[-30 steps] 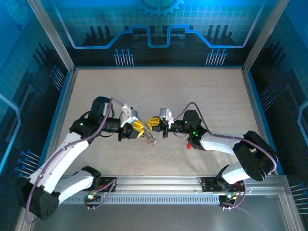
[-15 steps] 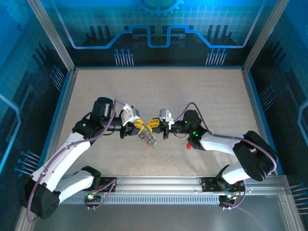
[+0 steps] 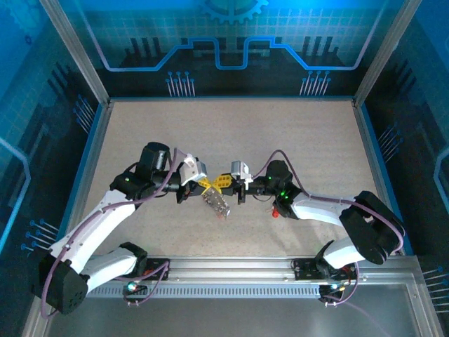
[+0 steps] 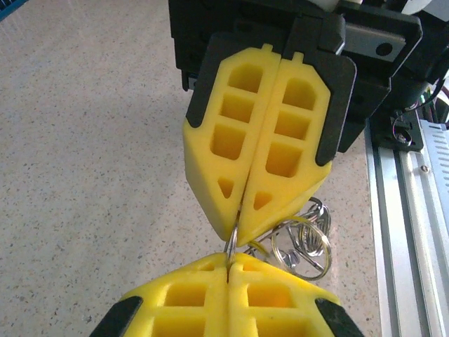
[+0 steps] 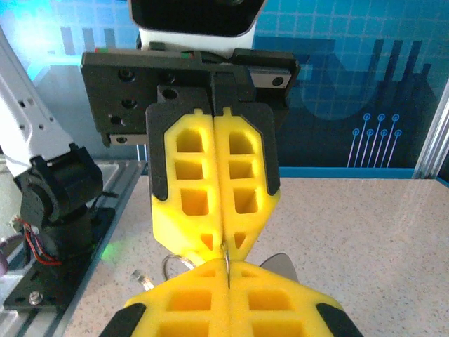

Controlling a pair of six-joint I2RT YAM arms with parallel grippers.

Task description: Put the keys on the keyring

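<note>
**Grippers pinch keyring at mid-table, threading seemingly unfinished**
Left gripper [image 3: 207, 184] and right gripper [image 3: 221, 181], clenched tip to tip, both grasp the keyring [image 4: 231, 246]. Keys [image 3: 216, 202] dangle at six o'clock. A red piece [image 3: 276, 211] at four o'clock is possibly a key awaiting threading.

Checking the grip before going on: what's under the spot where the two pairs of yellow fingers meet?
Silvery wire loops hang there, one thin strand pinched between the fingers. Their lower part hangs clear of the left gripper's fingers.
</note>
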